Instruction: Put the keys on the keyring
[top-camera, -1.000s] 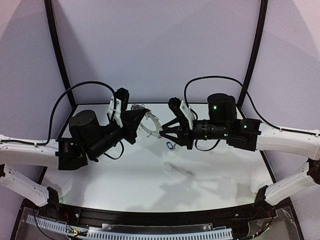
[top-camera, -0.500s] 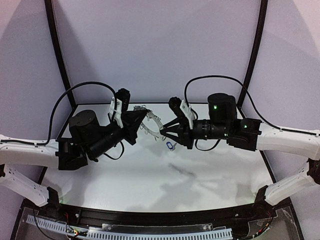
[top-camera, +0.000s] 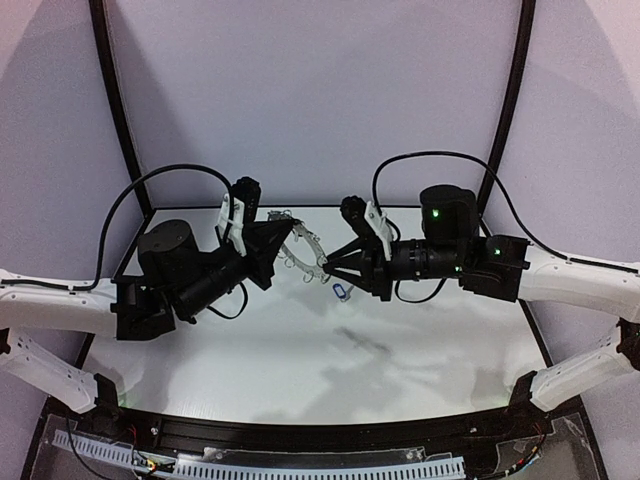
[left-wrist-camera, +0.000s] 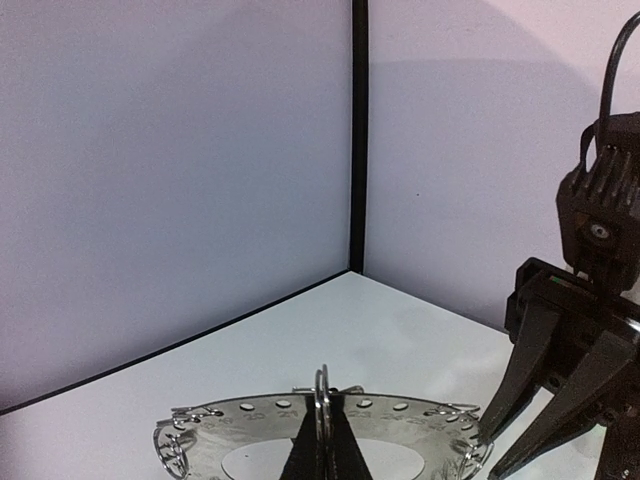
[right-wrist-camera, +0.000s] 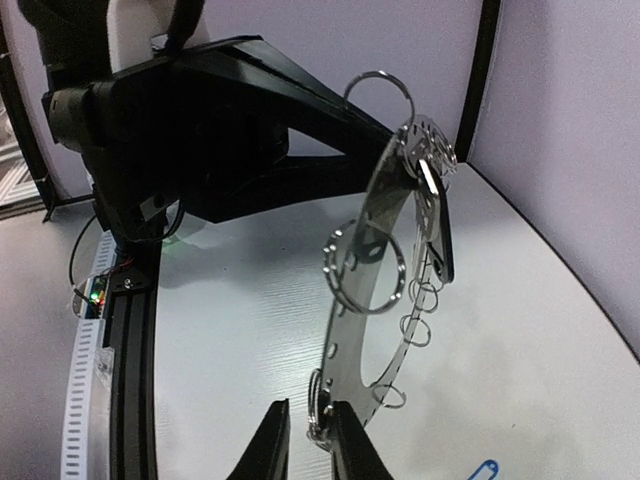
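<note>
Right wrist: grey loop-rimmed keyring

The table is white and flat, with a thin black line along its back edge. One tiny blue-tag key lies on it, near the table's middle, a bit toward the back.

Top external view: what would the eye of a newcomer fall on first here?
The keyring, a flat dark grey metal disc rimmed with silver wire loops, hangs in the air, clamped by the shut left gripper. The right gripper faces it, fingers open at a loop on its rim. Close by, a tiny key with a blue oval tag lies on the white table.
</note>
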